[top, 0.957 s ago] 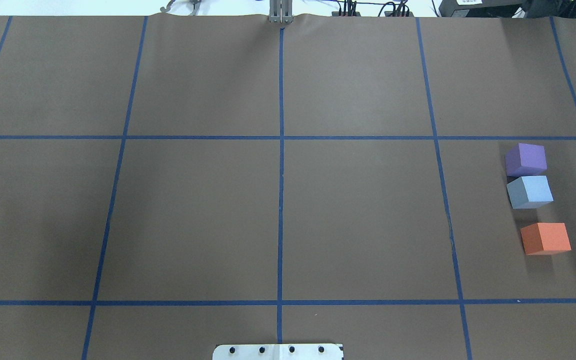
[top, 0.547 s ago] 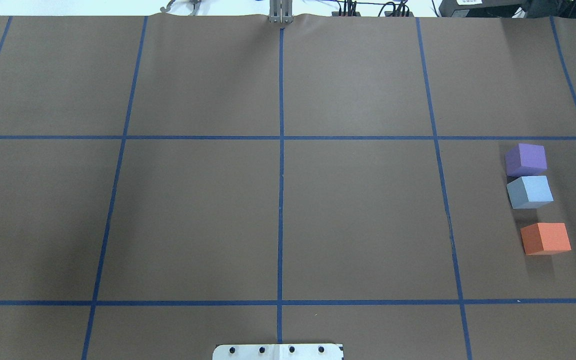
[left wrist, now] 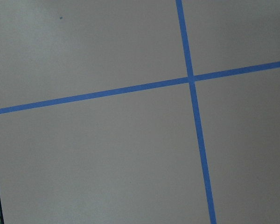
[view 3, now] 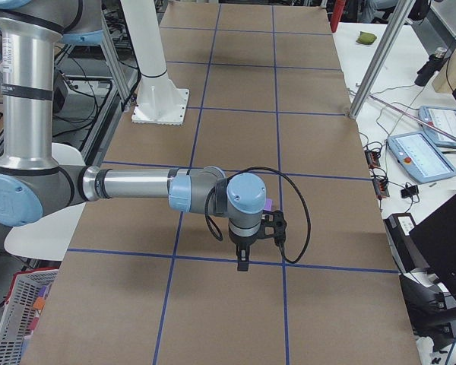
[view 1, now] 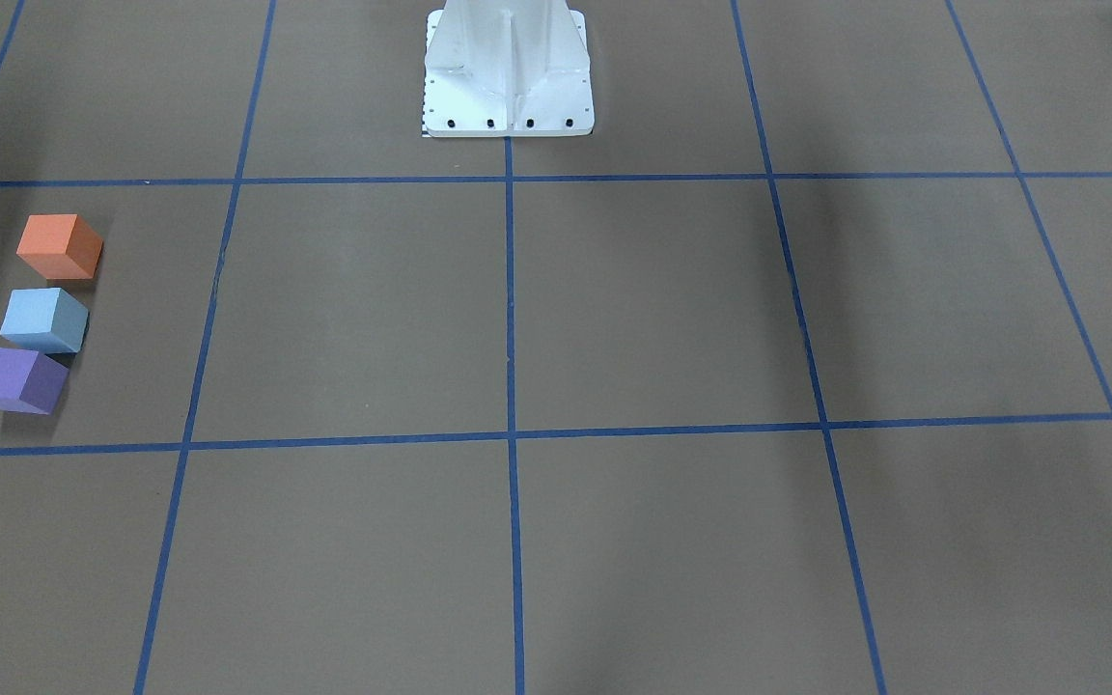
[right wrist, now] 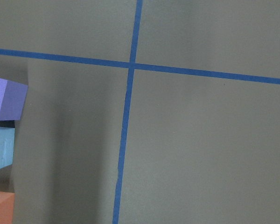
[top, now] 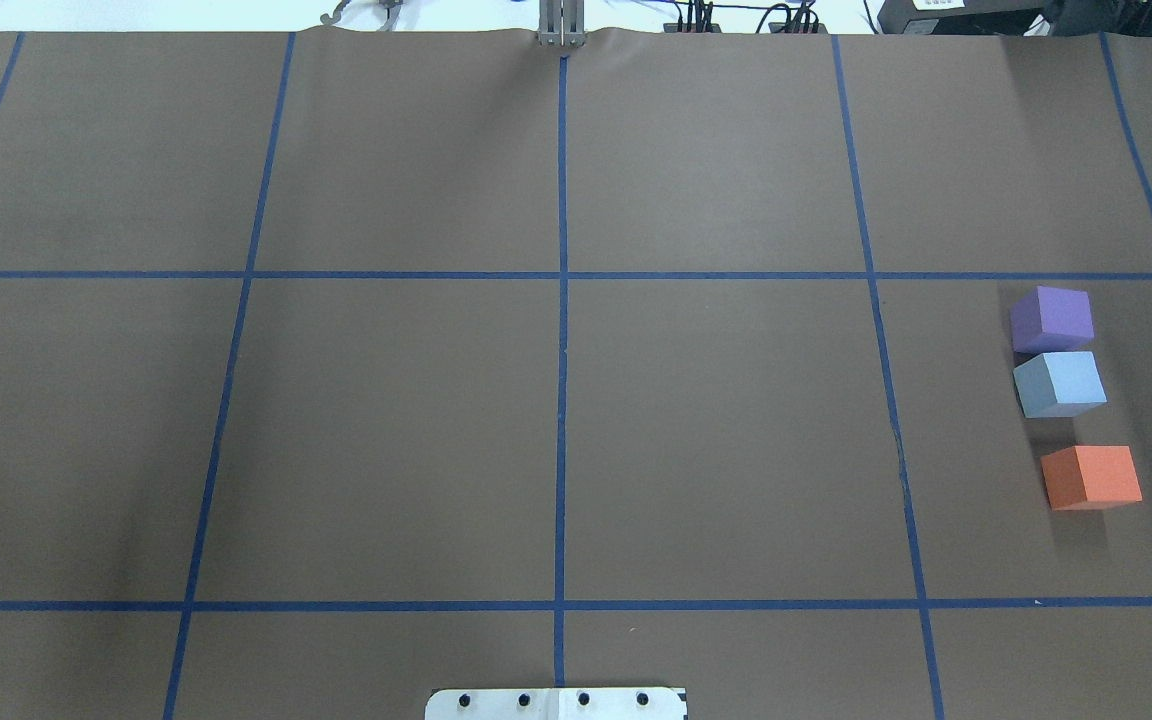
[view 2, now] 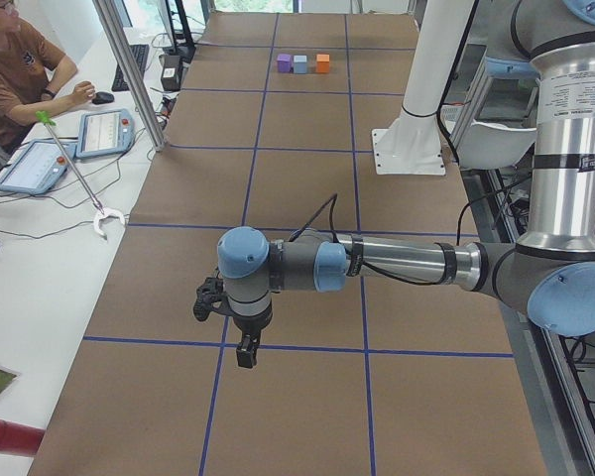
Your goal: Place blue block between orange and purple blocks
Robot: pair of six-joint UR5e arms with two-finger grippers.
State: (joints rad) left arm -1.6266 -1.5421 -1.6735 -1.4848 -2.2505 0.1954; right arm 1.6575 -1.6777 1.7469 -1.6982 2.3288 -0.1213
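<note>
Nothing on the table (top: 716,430) has shifted since the overhead pictures from a second and half a second ago: the three blocks lie exactly where they lay, and no arm has come into that view

The blue block (top: 1060,383) sits in the row on the robot's right side of the table, between the purple block (top: 1052,319) on the far side and the orange block (top: 1092,477) on the near side. It is close against the purple one, though whether they touch cannot be told. A clear strip of brown paper separates it from the orange one. All three rest flat inside one square marked by the blue tape lines (top: 562,275)

The left arm (view 2: 407,263) rises in an upright column at the robot's side, then reaches level across the table with its wrist bent down. The left gripper (view 2: 246,352) hangs pointing downward over a tape line, well apart from the blocks. Only the side camera shows it, so I cannot tell whether its fingers are wide or narrow

The right arm (view 3: 129,185) is posed much the same, with its forearm level and its wrist turned down. The right gripper (view 3: 243,262) points at the table just above a tape line, and a sliver of purple shows behind the wrist. How far its fingers are spread cannot be judged either. Its wrist camera catches the three blocks at the left edge of the picture
</note>
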